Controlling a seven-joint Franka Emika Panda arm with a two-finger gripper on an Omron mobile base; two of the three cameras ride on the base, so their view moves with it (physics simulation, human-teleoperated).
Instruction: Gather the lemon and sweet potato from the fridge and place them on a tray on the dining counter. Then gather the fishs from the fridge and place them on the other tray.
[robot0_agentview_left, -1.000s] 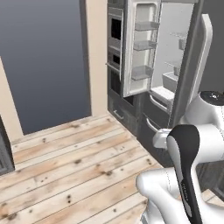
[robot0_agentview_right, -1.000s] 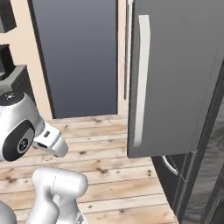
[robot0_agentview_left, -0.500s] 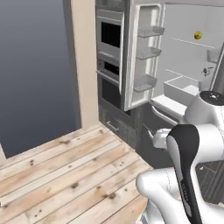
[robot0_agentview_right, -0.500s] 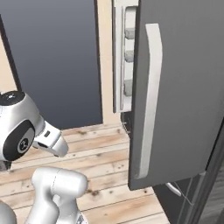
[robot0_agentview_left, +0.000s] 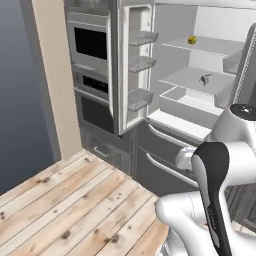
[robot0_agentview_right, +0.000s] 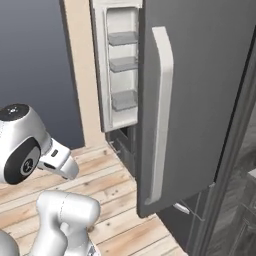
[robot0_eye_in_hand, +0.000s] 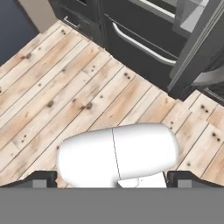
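1. Pale plank flooring runs up to the fridge (robot0_agentview_left: 195, 100) in the left base view. Both upper doors stand open, with two drawers shut below them. One lemon (robot0_agentview_left: 192, 39) sits on the upper shelf toward the back. One small dark item (robot0_agentview_left: 205, 79), too small to identify, lies on the shelf beneath the lemon. Sweet potato: not made out. One wall oven stack (robot0_agentview_left: 92, 65) stands just left of the fridge.

2. Right base view: one fridge door (robot0_agentview_right: 200, 100), seen from outside with one long pale handle, stands between the camera and the shelves. Three bins are counted on the far door's inside.

3. Hand view: the gripper (robot0_eye_in_hand: 112, 178) points at the floor before the fridge drawers, fingertips set wide apart, nothing between them.

4. Judgement: the approach is under way. The base should square up to the open compartment; then raise the hand to the lemon's shelf, clear of the door bins.
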